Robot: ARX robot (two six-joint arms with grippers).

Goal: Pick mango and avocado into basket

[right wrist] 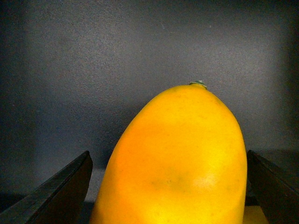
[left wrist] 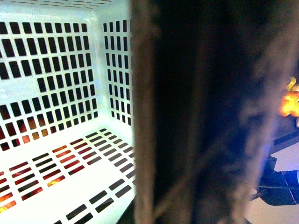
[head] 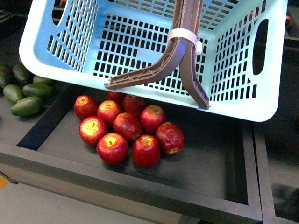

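From the front, a pale teal plastic basket (head: 243, 100) with slotted lattice sides fills the 12 o'clock half of the scene, tilted so that I look into it. Its brown swinging handle (head: 180, 58), two bars bound by one white zip tie (head: 183, 34), hangs across the opening and hides part of the far wall. Below the basket, from the middle toward 7 o'clock, ten glossy red apples (head: 127, 126) sit bunched and touching in a dark grey tray (head: 210, 158). The two farthest apples are partly hidden under the basket's rim. At 9 o'clock, past the tray's dividing rail, lie smooth dark-green egg-shaped avocados (head: 27, 106). I count six, though one is cut off by the picture's edge and one is tucked under the basket. Neither arm shows here.

The left wrist camera looks inside the same basket (left wrist: 60, 186), its lattice washed almost white, with red and orange glints showing through the slots. The handle (left wrist: 196, 112), a blurred dark band very close to the lens, blocks the middle. I cannot tell how the left gripper's fingers stand. Beyond the handle is a small, blurred orange-yellow shape (left wrist: 289, 102).

The right wrist camera shows one smooth bright-yellow oblong mango (right wrist: 177, 163) against a dark grey surface (right wrist: 93, 70), its stem tip pointing away. The right gripper (right wrist: 168, 154) has its dark fingers (right wrist: 60, 191) spread wide, one on each side of the fruit. A sliver of grey separates one finger from the skin, while the other meets the mango's outline.
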